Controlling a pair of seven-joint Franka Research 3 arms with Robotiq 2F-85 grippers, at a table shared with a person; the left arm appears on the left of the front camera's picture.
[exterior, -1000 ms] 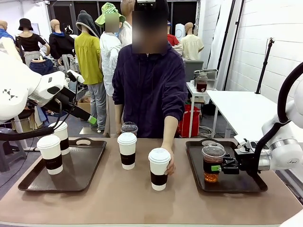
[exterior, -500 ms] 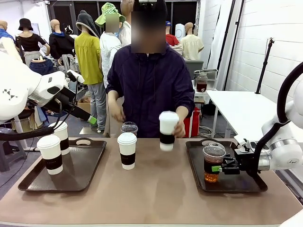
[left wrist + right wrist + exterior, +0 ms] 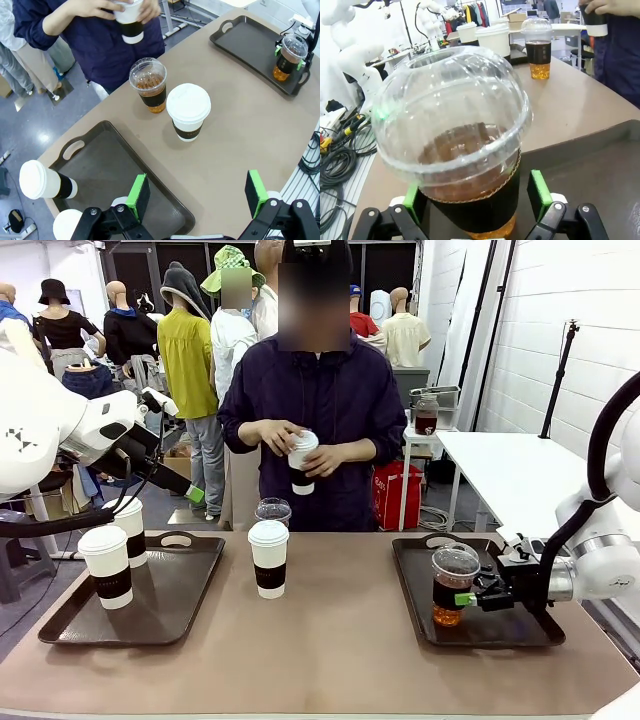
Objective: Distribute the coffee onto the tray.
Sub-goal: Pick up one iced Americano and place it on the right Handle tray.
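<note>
Dome-lidded cup (image 3: pixel 452 585) of brown coffee: upright on right tray (image 3: pixel 500 635), standing between the fingers of the right hand (image 3: pixel 462 598). Right wrist view: green pads (image 3: pixel 538 192) flank the cup's lower body, and a gap shows betw. one pad and the cup wall. Hand open, no grip. Judged: cup is set down and the hand stands off it so it can back out w/o dragging or tipping it.

Beyond that hand's fingertips, mid-surface: white cup (image 3: pixel 268 558) w/ dark sleeve, and second dome cup (image 3: pixel 272 512) just behind it, the two near touching. Neither is on a tray, so by my reading they are left to distribute.

Left hand (image 3: pixel 197 195): raised over the near part of left tray (image 3: pixel 175 590), pads wide apart, nothing betw. them, i.e. open and empty. Below it and off to one side of its fingers stand near sleeved cup (image 3: pixel 107 565) and far sleeved cup (image 3: pixel 128 528), both upright on that tray's outer end. The two mid-surface cups lie ahead of its fingertips.

Person (image 3: pixel 330 400) at far side holds held cup (image 3: pixel 300 462) in both hands at chest height, well off the surface (image 3: pixel 340 660).

Edges/room:
- Right tray: raised rim, and the fingers sit above it. Judged: retreat needs no lift over the rim. Bare tray on both sides of the hand.
- Left tray: inner part bare, room for more cups.
- Surface betw. trays open apart from the two cups. Their closeness leaves little finger room betw. them.
</note>
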